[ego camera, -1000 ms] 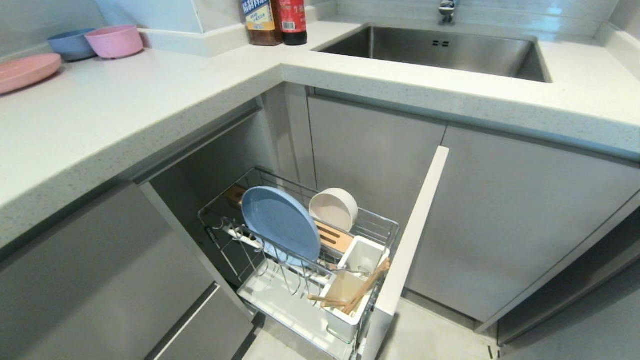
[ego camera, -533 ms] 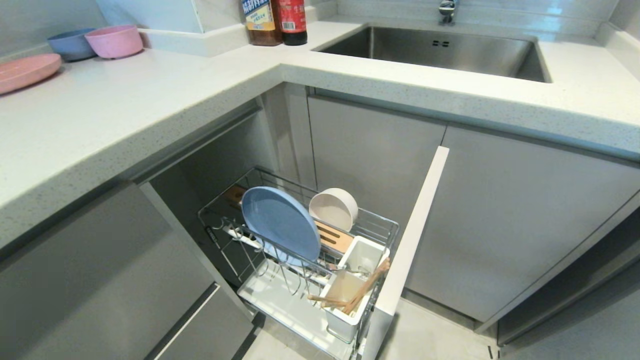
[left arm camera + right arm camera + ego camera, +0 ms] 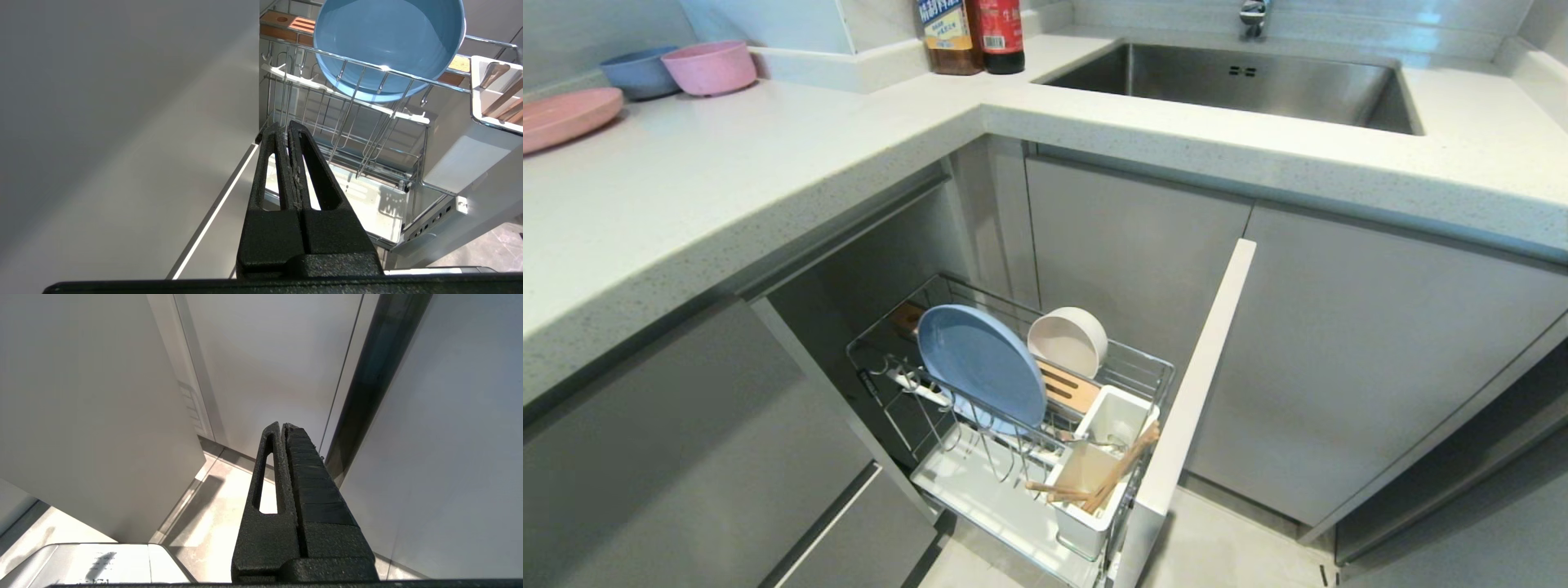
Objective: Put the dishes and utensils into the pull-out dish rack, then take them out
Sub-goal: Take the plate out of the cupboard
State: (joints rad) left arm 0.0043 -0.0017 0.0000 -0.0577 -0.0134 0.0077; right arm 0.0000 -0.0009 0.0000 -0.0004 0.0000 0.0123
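Under the counter edge [image 3: 1094,135], the rack [image 3: 1143,367] stands pulled out, loaded; both grippers' fingers [image 3: 286,134] [image 3: 282,433] clenched, apparently empty.

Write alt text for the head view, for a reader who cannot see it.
A chrome wire pull-out dish rack stands open below a white speckled countertop, holding an upright light-blue plate, an off-white bowl and wooden chopsticks in its white utensil holder. A steel sink lies behind; neither arm shows.
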